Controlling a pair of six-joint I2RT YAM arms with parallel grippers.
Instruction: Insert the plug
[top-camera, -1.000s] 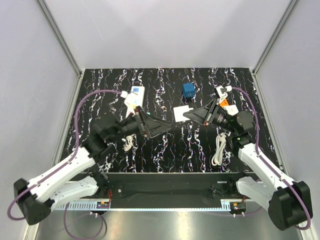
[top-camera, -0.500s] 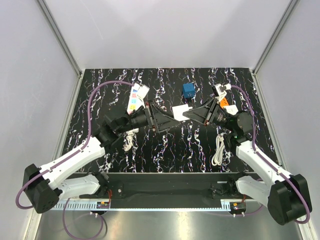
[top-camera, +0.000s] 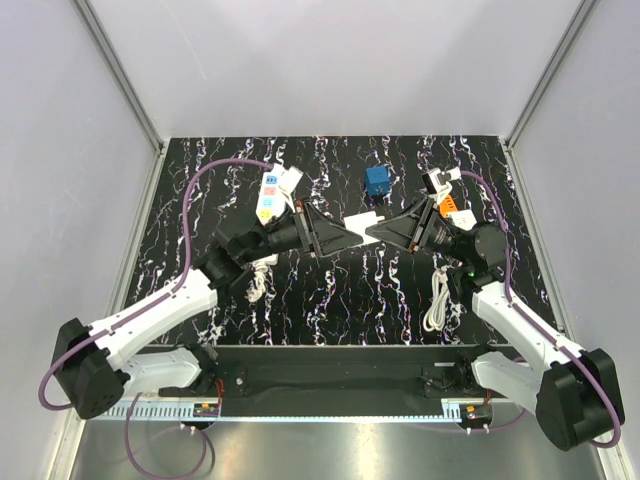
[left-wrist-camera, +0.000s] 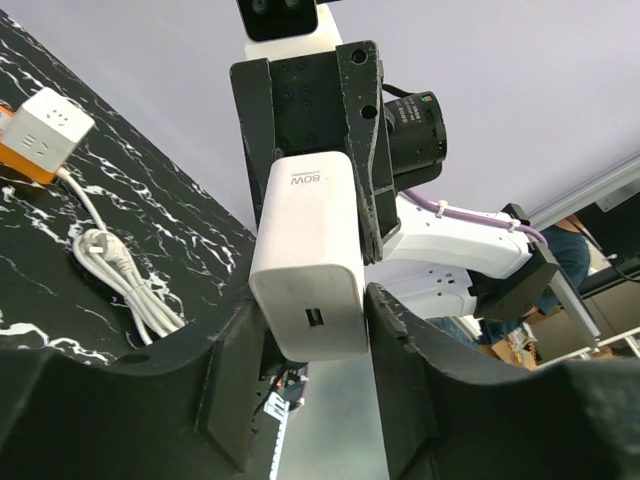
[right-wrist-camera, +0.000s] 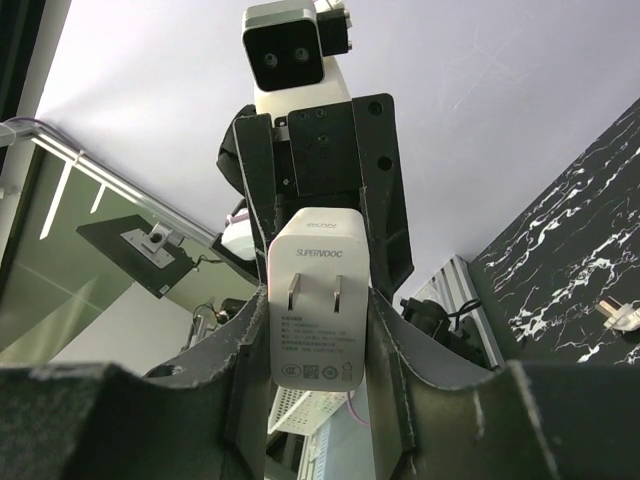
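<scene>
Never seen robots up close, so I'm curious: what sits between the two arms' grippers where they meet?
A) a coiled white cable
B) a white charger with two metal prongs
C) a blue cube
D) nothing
B: the right wrist view shows a white charger with two flat prongs between the fingers of the right gripper, and the left gripper flanks its other end.

Robot lab cell, white enclosure walls (top-camera: 330, 60), alu frame posts (top-camera: 126, 85), black marbled table (top-camera: 330, 300).
</scene>
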